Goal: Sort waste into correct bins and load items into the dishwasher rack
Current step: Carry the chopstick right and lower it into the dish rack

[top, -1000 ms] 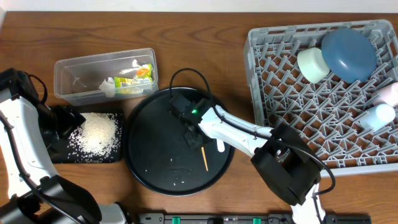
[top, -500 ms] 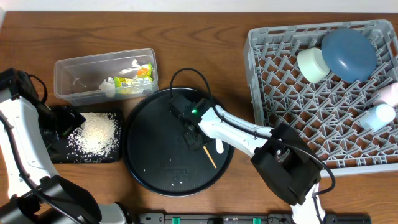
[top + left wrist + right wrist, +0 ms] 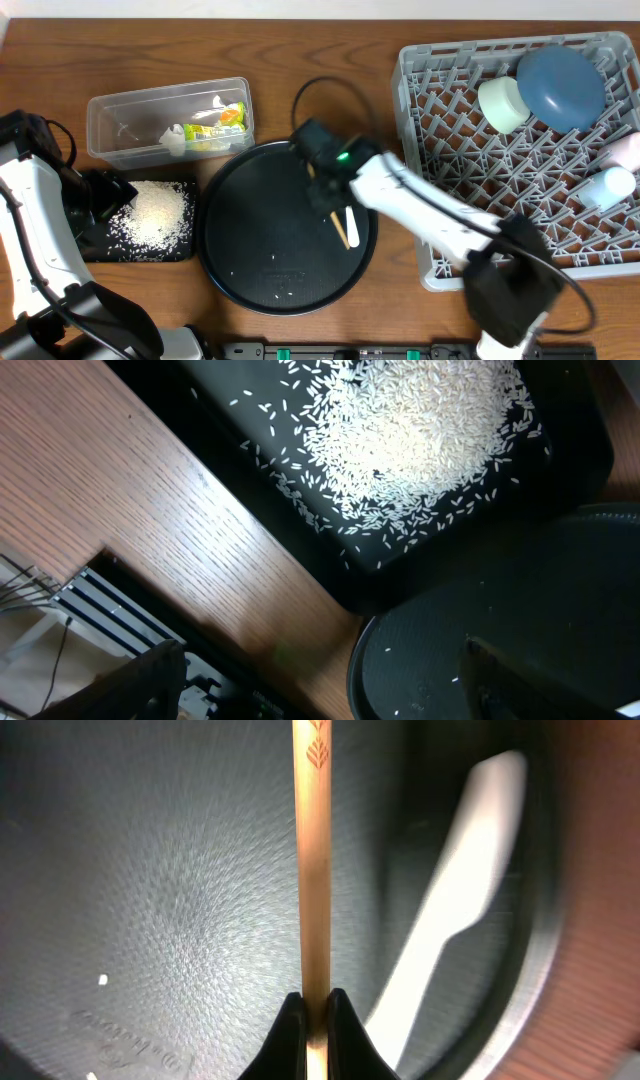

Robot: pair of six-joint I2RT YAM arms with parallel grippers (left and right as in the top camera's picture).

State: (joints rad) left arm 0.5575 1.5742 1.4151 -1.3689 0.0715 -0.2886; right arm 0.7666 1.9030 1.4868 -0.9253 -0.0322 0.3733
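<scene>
Thin wooden stick point(image 3: 313, 870): clamped near its middle between the closed fingers of the right gripper point(image 3: 312, 1005), pinched tight with no gap. In the overhead view the stick point(image 3: 340, 228) slants over the right part of the large round black tray point(image 3: 250, 240). Whether its far end touches the tray cannot be told.

The white plastic utensil point(image 3: 351, 225) lies on the round tray just beside the stick, near the rim.

Left gripper point(image 3: 322, 650): jaws wide apart, holding nothing, above the corner of the shallow black rectangular tray point(image 3: 95, 245), which carries the heap of loose white rice grains point(image 3: 155, 215).

The clear plastic rectangular tub point(image 3: 110, 125) contains the crumpled yellow-green-orange snack wrapper point(image 3: 218, 125) and white scraps.

The large square light-grey plastic rack point(image 3: 412, 120) holds the big dark-blue bowl point(image 3: 560, 85) with the smaller pale mint bowl point(image 3: 503, 103) touching it, and the pale-pink cup point(image 3: 628, 148) and light-blue cup point(image 3: 610, 185) at the right edge.
</scene>
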